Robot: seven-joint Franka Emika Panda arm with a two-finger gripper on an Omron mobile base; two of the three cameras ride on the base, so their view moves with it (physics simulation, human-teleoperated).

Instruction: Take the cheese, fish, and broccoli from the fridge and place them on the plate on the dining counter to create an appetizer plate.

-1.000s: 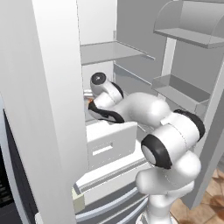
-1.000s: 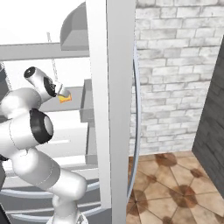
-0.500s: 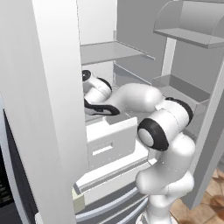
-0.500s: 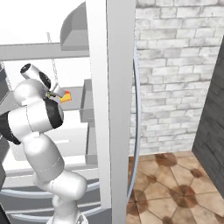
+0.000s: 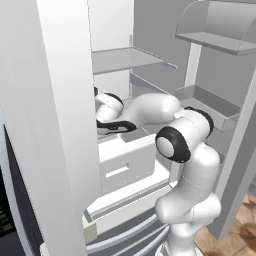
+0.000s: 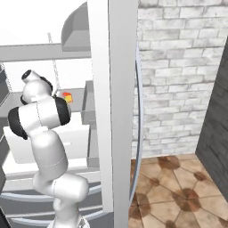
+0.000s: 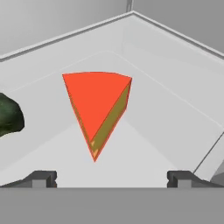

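Pale grey walls of the fridge [image 5: 60, 125] compartment enclosed the food. In the hand view, the broccoli [image 7: 8, 116] lay off to the left of the left fingertip [image 7: 41, 178], cut by the frame edge, and the cheese [image 7: 98, 107] sat ahead of the gripper [image 7: 112, 178], roughly centred between the two tips and apart from both, its red face up and its point towards the fingers. The fingers stood wide apart with nothing between them.

The white arm reached leftward into the open fridge, elbow bent and high, forearm running nearly level above the white pull-out drawer [image 5: 125, 167], the hand tucked behind the door edge under the glass shelf [image 5: 125, 59].

The left base view showed the drawer, the shelf and the door bins [image 5: 210, 105] on the right, but the door edge and the hand hid the food there. The right base view, looking from the other side past the door's edge, caught the cheese as a small orange-yellow block just beside the wrist, and also a brick wall [image 6: 178, 75] and tiled floor [image 6: 178, 191].
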